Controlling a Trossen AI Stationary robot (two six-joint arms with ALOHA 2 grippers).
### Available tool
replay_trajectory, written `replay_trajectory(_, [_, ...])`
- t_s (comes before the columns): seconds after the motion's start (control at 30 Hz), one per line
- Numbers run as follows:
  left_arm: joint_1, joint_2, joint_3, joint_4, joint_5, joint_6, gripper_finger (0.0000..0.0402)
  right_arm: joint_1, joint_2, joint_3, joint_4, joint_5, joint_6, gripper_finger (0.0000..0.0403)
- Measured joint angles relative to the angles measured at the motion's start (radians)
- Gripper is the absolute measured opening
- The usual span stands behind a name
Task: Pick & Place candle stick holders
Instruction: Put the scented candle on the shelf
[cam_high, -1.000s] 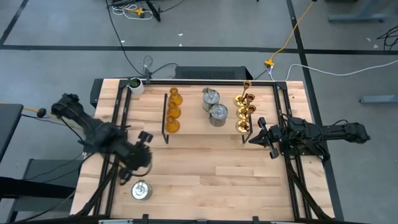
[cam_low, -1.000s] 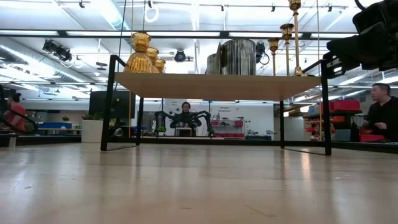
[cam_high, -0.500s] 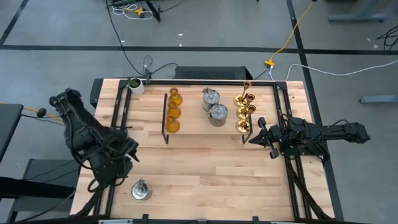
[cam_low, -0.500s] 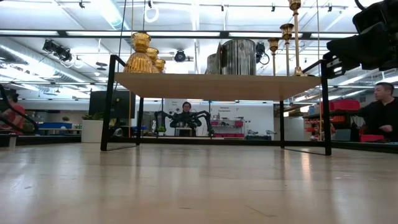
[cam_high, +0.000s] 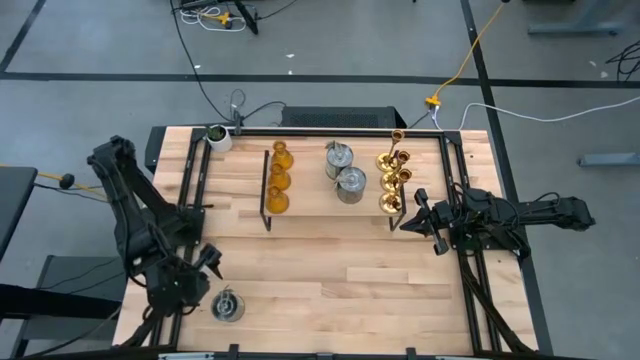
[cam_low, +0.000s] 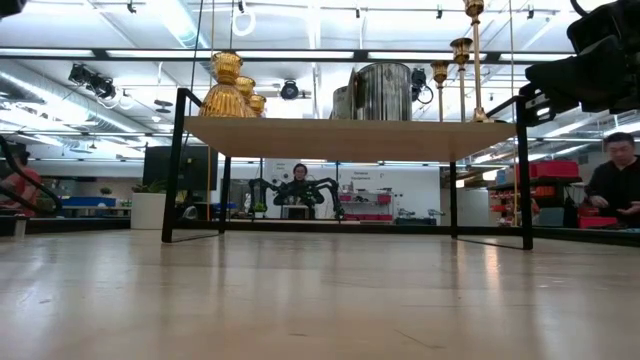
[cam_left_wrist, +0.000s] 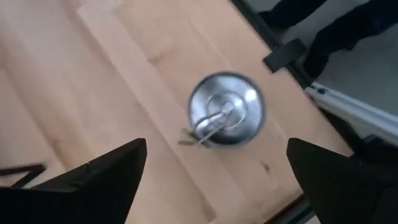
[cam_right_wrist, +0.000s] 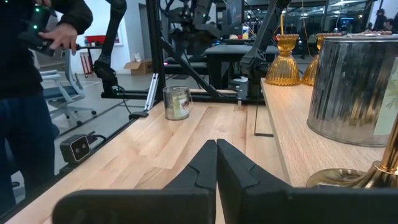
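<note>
Silver can-shaped holder (cam_high: 227, 305) upright on table, well in front of the rack (cam_high: 300, 209), free | left gripper (cam_high: 200, 268) just beside it, fingers apart | right gripper (cam_high: 413, 213) at rack's end, fingers together | remaining holders on rack

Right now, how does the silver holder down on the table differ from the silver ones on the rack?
The lone silver holder stands on the bare table near its front left corner; the two silver holders on the rack sit side by side on the raised shelf. The lone one lies beside the open left gripper; the racked pair has no gripper near. All are grey metal cans.
</note>
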Motion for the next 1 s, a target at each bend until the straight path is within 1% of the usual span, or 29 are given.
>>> replay_trajectory(0.2, [-0.006, 0.024, -0.03, 0.106, -0.001, 0.001, 0.0396, 0.0, 0.0, 0.0, 0.0, 0.0, 0.0, 0.0013])
replay_trajectory(0.4, [-0.007, 0.093, -0.029, 0.179, 0.019, 0.078, 0.0399, 0.0, 0.0, 0.0, 0.0, 0.0, 0.0, 0.0013])
replay_trajectory(0.67, [-0.006, 0.195, -0.029, 0.188, 0.054, 0.195, 0.0399, 0.0, 0.0, 0.0, 0.0, 0.0, 0.0, 0.0013])
replay_trajectory(0.87, [0.006, 0.259, -0.029, 0.19, 0.048, 0.203, 0.0399, 0.0, 0.0, 0.0, 0.0, 0.0, 0.0, 0.0013])
replay_trajectory(1.0, [0.013, 0.279, -0.029, 0.195, 0.031, 0.203, 0.04, 0.0, 0.0, 0.0, 0.0, 0.0, 0.0, 0.0013])
